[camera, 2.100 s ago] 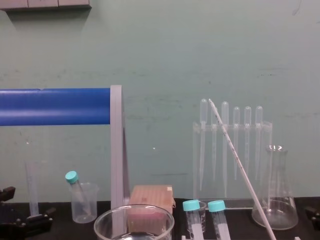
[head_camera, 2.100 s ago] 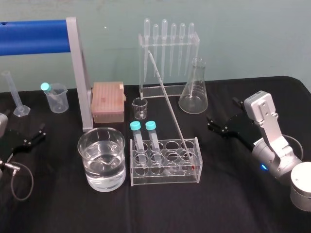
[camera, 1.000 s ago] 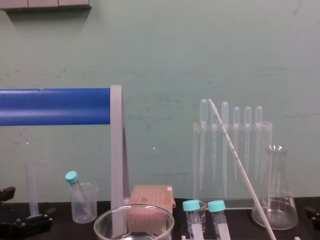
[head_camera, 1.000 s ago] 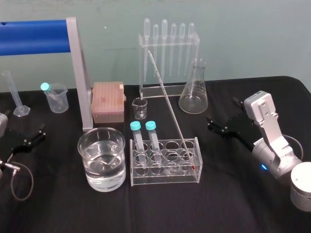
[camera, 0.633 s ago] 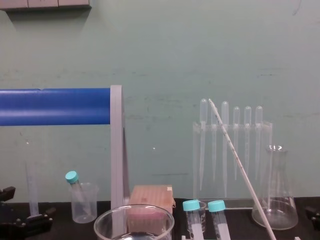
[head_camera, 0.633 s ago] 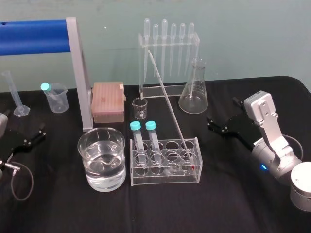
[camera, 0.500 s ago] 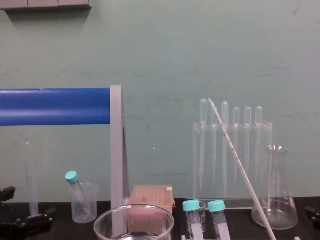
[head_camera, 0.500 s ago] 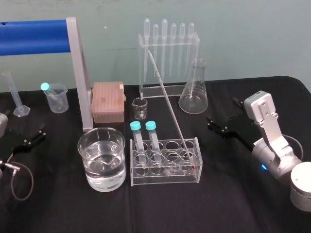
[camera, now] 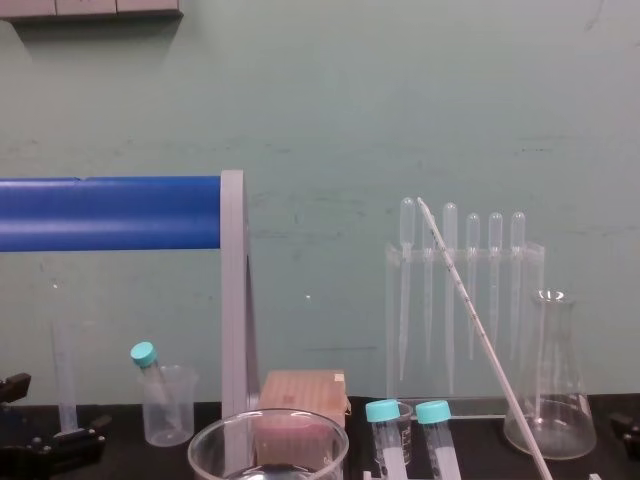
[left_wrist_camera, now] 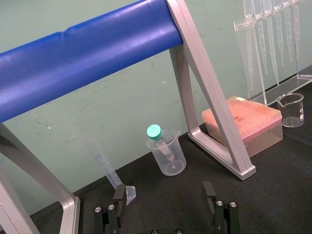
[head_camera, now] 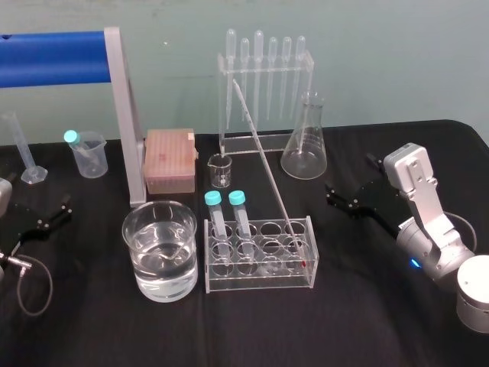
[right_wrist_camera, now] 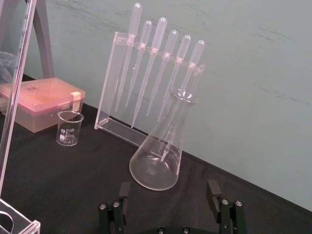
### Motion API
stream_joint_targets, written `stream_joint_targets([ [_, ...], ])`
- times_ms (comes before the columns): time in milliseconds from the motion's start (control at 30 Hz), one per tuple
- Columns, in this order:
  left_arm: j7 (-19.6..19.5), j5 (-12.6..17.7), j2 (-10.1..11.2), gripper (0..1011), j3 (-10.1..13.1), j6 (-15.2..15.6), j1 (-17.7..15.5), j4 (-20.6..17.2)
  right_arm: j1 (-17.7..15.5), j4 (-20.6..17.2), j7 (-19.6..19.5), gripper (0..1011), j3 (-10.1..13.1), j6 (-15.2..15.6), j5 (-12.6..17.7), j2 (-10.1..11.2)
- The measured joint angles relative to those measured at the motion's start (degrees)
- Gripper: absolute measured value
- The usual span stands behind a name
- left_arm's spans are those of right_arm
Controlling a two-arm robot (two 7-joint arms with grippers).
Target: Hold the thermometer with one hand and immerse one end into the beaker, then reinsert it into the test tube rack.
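Observation:
The thermometer (head_camera: 267, 172) leans in the clear test tube rack (head_camera: 258, 281) at the table's middle, its red bulb down in a right-hand hole and its top tilted back left; it also shows as a slanted rod (camera: 470, 310) and at the edge (right_wrist_camera: 17, 83) of the right wrist view. The wide water-filled beaker (head_camera: 140, 229) stands just left of the rack. My right gripper (head_camera: 353, 182) rests open on the table well right of the rack, nothing between its fingers (right_wrist_camera: 213, 189). My left gripper (head_camera: 55, 212) lies open at the far left, its fingers (left_wrist_camera: 118, 195) bare.
Behind the rack stand a pipette stand (head_camera: 266, 84), a conical flask (head_camera: 306, 145), a small beaker (head_camera: 220, 170) and a pink tip box (head_camera: 169, 159). A blue-barred metal frame (head_camera: 122, 115) rises at back left, near a plastic beaker (head_camera: 90, 154) and measuring cylinder (head_camera: 27, 149). Two teal-capped tubes (head_camera: 225, 218) sit in the rack.

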Motion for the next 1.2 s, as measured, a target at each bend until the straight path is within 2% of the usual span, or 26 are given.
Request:
stream_joint_targets([
  [500,0.00,0.00,0.00,1008,0.00,0.00,0.00,0.00,0.00,0.00,0.00,1000,0.00,0.00,0.00,0.00],
  [633,0.00,0.00,0.00,1008,0.00,0.00,0.00,0.00,-0.56,-0.70,0.57,1000,1.68,-1.43,0.99,-0.29],
  [800,0.00,0.00,0.00,1008,0.00,0.00,0.00,0.00,-1.94,-3.27,2.54,1000,4.82,-4.55,4.63,-0.79],
  [833,0.00,0.00,0.00,1008,0.00,0.00,0.00,0.00,-1.94,-3.27,2.54,1000,4.82,-4.55,4.63,-0.79],
  [933,0.00,0.00,0.00,1008,0.00,0.00,0.00,0.00,-2.68,-5.91,5.14,1000,6.88,-6.25,8.21,-1.24],
  [1033,0.00,0.00,0.00,1008,0.00,0.00,0.00,0.00,-2.79,-7.59,7.41,1000,7.78,-6.90,10.67,-1.74],
  [1200,0.00,0.00,0.00,1008,0.00,0.00,0.00,0.00,-1.76,-8.82,11.32,1002,7.94,-7.04,13.39,-2.71],
])
